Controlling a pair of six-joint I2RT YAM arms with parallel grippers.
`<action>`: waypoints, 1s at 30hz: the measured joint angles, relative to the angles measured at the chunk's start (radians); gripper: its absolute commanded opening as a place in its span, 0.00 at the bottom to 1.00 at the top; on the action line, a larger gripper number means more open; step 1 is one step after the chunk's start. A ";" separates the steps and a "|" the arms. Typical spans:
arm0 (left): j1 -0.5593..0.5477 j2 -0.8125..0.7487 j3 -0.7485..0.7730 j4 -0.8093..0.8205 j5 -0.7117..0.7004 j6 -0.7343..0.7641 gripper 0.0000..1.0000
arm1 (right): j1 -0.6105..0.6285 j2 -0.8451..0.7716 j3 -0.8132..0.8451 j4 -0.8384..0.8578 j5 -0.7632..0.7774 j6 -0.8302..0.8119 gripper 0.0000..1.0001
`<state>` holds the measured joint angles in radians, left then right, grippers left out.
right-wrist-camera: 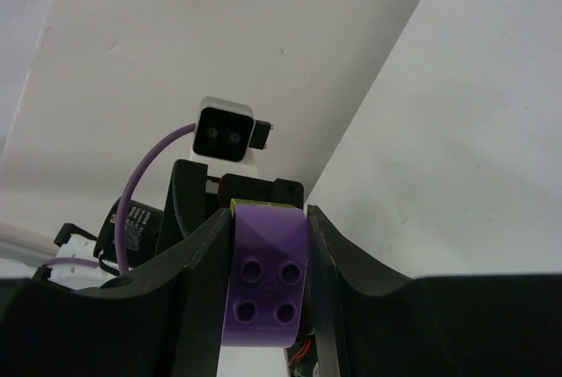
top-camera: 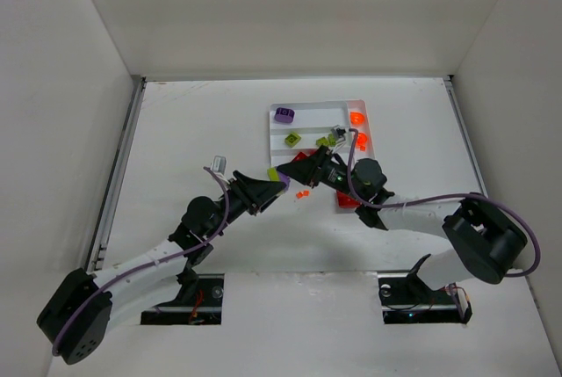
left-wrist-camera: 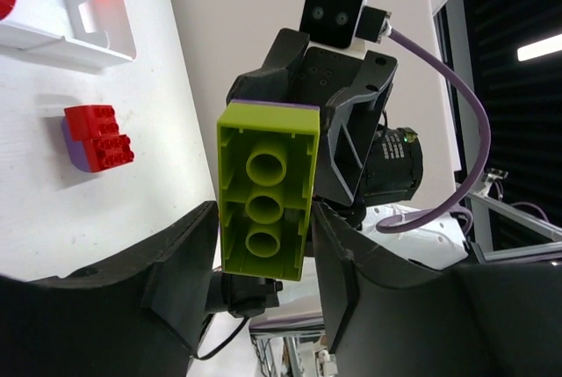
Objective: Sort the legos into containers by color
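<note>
- My left gripper (left-wrist-camera: 263,223) is opening around a lime green brick (left-wrist-camera: 263,192), and the brick's hollow underside with three round tubes faces my wrist camera.
- A thin purple layer sits against the far end of that green brick.
- My right gripper (right-wrist-camera: 268,228) is clamped on a purple brick (right-wrist-camera: 268,285), with a finger tight against each side and four studs facing my wrist camera.
- A sliver of lime green shows just behind the purple brick's far edge, so the two bricks are stacked one on the other.
- Both grippers meet nose to nose above the table (top-camera: 202,122), just beside the near left corner of the white tray (top-camera: 316,105), with the joined bricks held between them, off the surface.
- In the tray, a purple piece (top-camera: 284,114) lies in the far slot.
- Three lime green pieces (top-camera: 292,139) lie in the slot next to it.
- Orange pieces (top-camera: 356,118) sit along the tray's right end.
- A red piece (top-camera: 347,201) shows at the tray's near edge, partly hidden by my right arm.
- A red brick (left-wrist-camera: 98,135) with a purple piece under it lies on the table near the tray's corner.
- Small orange bits (top-camera: 303,193) lie on the table below the grippers.
</note>
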<state>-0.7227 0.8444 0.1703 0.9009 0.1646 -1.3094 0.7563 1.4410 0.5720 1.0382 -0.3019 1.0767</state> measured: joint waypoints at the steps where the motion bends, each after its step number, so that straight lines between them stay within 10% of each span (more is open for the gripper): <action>1: 0.000 -0.003 0.000 -0.008 -0.006 0.004 0.46 | 0.000 0.000 -0.004 0.000 0.003 0.001 0.35; 14: -0.002 -0.034 0.000 -0.082 -0.062 0.067 0.29 | 0.000 -0.003 -0.046 0.000 0.022 0.008 0.36; 22: -0.005 -0.035 0.000 -0.095 -0.069 0.080 0.17 | -0.002 -0.008 -0.047 -0.006 0.030 0.018 0.68; 30: -0.007 -0.035 0.000 -0.100 -0.069 0.082 0.16 | -0.002 -0.008 -0.077 -0.004 0.033 0.018 0.60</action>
<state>-0.7296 0.8089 0.1703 0.8009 0.0952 -1.2270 0.7544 1.4330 0.4946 1.0340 -0.2691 1.0943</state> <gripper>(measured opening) 0.344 0.636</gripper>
